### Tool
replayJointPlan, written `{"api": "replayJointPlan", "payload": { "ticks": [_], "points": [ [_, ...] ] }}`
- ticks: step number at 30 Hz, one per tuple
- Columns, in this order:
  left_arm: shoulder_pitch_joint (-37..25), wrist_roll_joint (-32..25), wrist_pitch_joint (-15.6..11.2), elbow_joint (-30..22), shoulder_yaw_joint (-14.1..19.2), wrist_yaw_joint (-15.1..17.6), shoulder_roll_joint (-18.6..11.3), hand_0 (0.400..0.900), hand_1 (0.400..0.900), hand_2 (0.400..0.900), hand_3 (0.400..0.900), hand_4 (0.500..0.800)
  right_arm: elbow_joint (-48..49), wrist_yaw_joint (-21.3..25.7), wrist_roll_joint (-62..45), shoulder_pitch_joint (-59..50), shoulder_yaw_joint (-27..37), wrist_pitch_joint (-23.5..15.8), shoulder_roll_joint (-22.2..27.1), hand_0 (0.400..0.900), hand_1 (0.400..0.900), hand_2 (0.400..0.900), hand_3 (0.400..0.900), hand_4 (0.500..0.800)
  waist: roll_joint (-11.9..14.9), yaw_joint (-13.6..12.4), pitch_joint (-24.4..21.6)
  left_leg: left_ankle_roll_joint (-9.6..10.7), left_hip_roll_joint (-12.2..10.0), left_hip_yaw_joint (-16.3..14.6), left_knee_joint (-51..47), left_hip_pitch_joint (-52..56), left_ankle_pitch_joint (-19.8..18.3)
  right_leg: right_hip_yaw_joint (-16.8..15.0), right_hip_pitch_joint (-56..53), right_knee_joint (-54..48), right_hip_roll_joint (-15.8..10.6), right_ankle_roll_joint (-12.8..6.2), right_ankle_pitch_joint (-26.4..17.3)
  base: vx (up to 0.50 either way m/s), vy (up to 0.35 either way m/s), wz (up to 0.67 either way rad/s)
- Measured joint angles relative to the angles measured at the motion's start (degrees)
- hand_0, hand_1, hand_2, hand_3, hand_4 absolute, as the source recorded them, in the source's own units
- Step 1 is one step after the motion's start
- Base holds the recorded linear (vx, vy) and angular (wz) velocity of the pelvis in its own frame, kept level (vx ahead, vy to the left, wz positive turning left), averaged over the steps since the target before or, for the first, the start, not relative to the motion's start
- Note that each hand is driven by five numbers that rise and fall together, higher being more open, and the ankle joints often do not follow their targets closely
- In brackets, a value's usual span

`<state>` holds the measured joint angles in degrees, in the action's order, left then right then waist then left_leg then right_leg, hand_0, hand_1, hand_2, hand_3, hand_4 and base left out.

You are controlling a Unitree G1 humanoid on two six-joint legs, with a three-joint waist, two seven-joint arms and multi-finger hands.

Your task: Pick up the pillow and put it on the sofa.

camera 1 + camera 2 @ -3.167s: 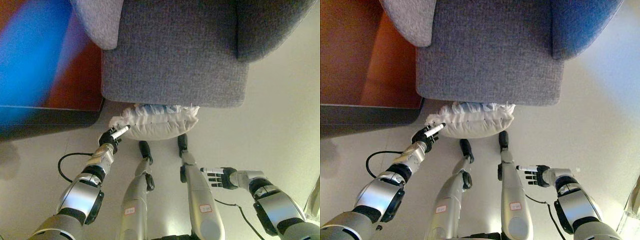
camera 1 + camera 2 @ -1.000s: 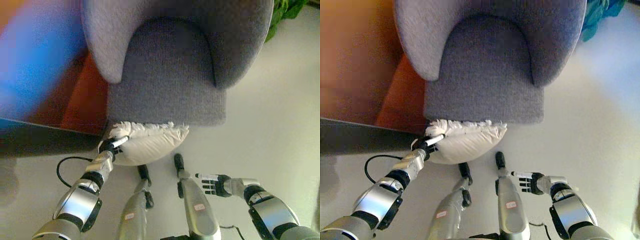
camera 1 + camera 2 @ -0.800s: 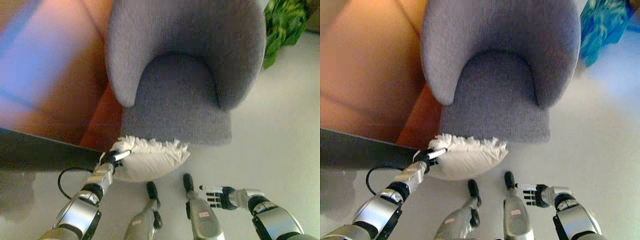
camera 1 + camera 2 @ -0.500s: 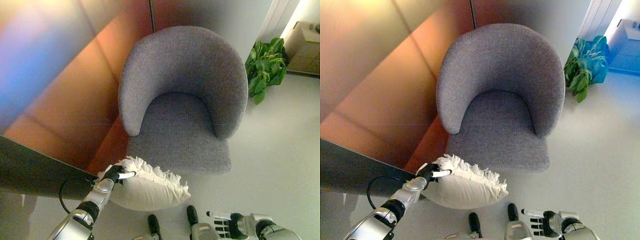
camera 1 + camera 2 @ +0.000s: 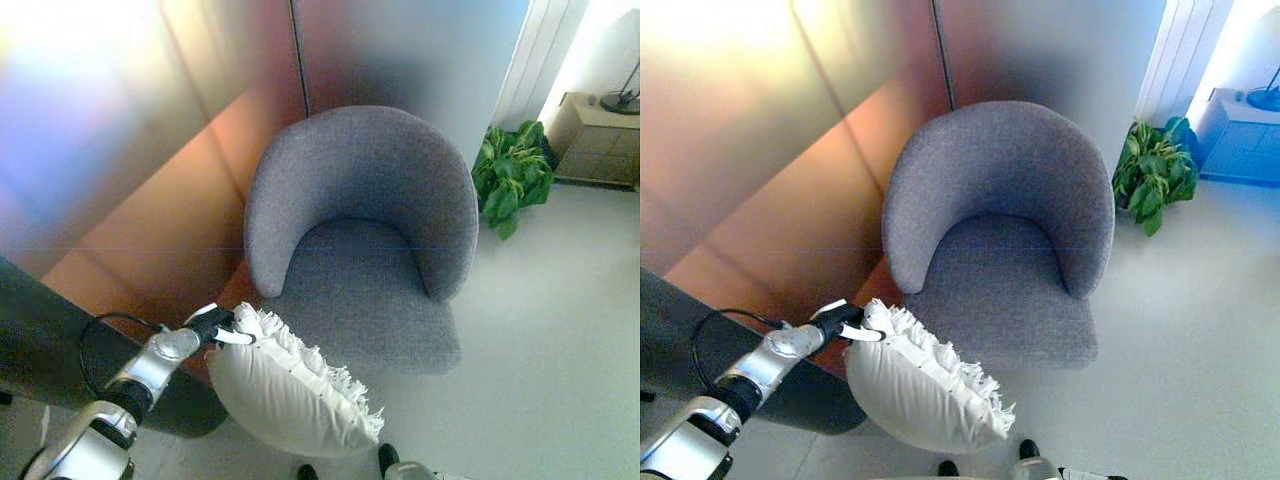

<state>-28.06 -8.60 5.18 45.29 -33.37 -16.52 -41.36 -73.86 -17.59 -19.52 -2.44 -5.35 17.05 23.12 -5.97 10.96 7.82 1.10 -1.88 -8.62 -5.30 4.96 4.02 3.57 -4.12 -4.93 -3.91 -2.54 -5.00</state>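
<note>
A white pillow [image 5: 285,391] with a fringed edge hangs in the air in front of the grey armchair [image 5: 365,235], clear of the floor. It also shows in the right eye view [image 5: 920,385]. My left hand [image 5: 222,328] is shut on the pillow's upper left corner and holds it up, to the left of the seat's front edge. The chair's seat [image 5: 1000,285] is bare. My right hand is almost out of both views.
A wooden wall panel [image 5: 130,180] stands to the left of the chair. A dark low surface [image 5: 40,340] lies at the lower left. A green plant [image 5: 512,175] and a small cabinet [image 5: 600,135] stand at the far right. Pale floor [image 5: 560,340] spreads to the right.
The camera has tilted up, so the whole chair and the room behind show. My left hand has lifted the pillow off the floor. My right hand is now almost out of view.
</note>
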Motion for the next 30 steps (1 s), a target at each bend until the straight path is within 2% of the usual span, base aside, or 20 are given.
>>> {"api": "replayJointPlan", "payload": {
  "ticks": [4, 6, 10, 14, 21, 26, 30],
  "points": [
    [-8.4, 1.7, 0.9, 0.0, -4.9, -4.1, -2.3, 0.4, 0.4, 0.4, 0.4, 0.5, -0.4, 0.0, -0.6, 0.9, 1.3, 0.0, 0.1, 0.9, 0.9, 0.9, 0.9, 0.8, -0.6, 0.4, -0.6, 0.0, 0.1, -0.2, 0.0, 0.1, 0.0, -0.1, -0.1, 0.0, 0.0, -0.01, 0.0, 0.06, -0.05, -0.12],
    [-12.3, 1.7, 2.0, 0.4, -6.3, -5.4, -3.3, 0.4, 0.4, 0.4, 0.4, 0.5, -0.4, 0.0, -1.1, 1.0, 1.5, 0.5, 0.1, 0.9, 0.9, 0.9, 0.9, 0.8, -0.9, 1.6, -1.0, -0.1, 0.1, -0.3, 0.0, 0.2, 0.0, -0.2, -0.1, 0.0, -0.1, -0.06, 0.0, 0.06, -0.051, -0.2],
    [-20.2, 1.6, 3.4, 3.8, -8.7, -6.2, -3.8, 0.4, 0.4, 0.4, 0.4, 0.5, -1.3, 0.1, -3.6, 1.0, 2.9, 1.5, 0.1, 0.9, 0.9, 0.9, 0.9, 0.8, -1.5, 3.7, -1.5, -0.3, 0.1, -1.7, 0.0, 0.6, -0.2, -1.4, 0.1, 0.0, 0.0, -0.16, 0.0, 0.04, -0.044, -0.2],
    [-25.3, 1.3, 4.2, 4.0, -10.0, -6.1, -4.0, 0.4, 0.4, 0.4, 0.4, 0.5, -2.6, 0.8, -5.0, 2.3, 4.0, 2.4, 0.1, 0.9, 0.9, 0.9, 0.9, 0.8, -2.4, 5.6, -2.1, -0.2, 0.1, -3.2, 0.0, 0.9, -0.6, -2.8, 0.6, 0.0, 0.1, -0.18, 0.0, 0.02, -0.056, -0.15],
    [-27.7, -1.5, 4.9, 4.1, -10.1, -5.9, -3.5, 0.4, 0.4, 0.4, 0.4, 0.5, -2.6, 1.0, -7.1, 3.5, 4.0, 2.3, 0.0, 0.9, 0.9, 0.9, 0.9, 0.8, -3.5, 9.5, -2.9, -0.1, 0.0, -5.6, 0.0, 1.3, -1.3, -4.9, 1.2, 0.1, 0.2, -0.38, 0.0, 0.04, -0.043, -0.18],
    [-27.8, -1.9, 5.5, 4.2, -10.3, -5.7, -0.9, 0.4, 0.4, 0.4, 0.4, 0.5, -2.7, 1.1, -8.0, 4.1, 4.1, 2.4, 0.0, 0.9, 0.9, 0.9, 0.9, 0.8, -4.3, 10.3, -3.4, 0.0, 0.1, -7.6, 0.0, 2.0, -2.1, -6.9, 1.3, 0.1, 0.3, -0.64, -0.1, 0.06, -0.062, -0.17],
    [-27.8, -3.1, 6.5, 4.4, -10.7, -5.1, -0.1, 0.4, 0.4, 0.4, 0.4, 0.5, -2.7, 1.1, -8.6, 4.4, 4.6, 2.4, -0.1, 0.9, 0.9, 0.9, 0.9, 0.8, -4.8, 11.2, -3.8, 0.0, 0.1, -8.5, 0.0, 2.0, -2.5, -8.1, 1.9, 0.1, 0.3, -0.84, -0.2, 0.06, -0.063, -0.13]
  ]
}}
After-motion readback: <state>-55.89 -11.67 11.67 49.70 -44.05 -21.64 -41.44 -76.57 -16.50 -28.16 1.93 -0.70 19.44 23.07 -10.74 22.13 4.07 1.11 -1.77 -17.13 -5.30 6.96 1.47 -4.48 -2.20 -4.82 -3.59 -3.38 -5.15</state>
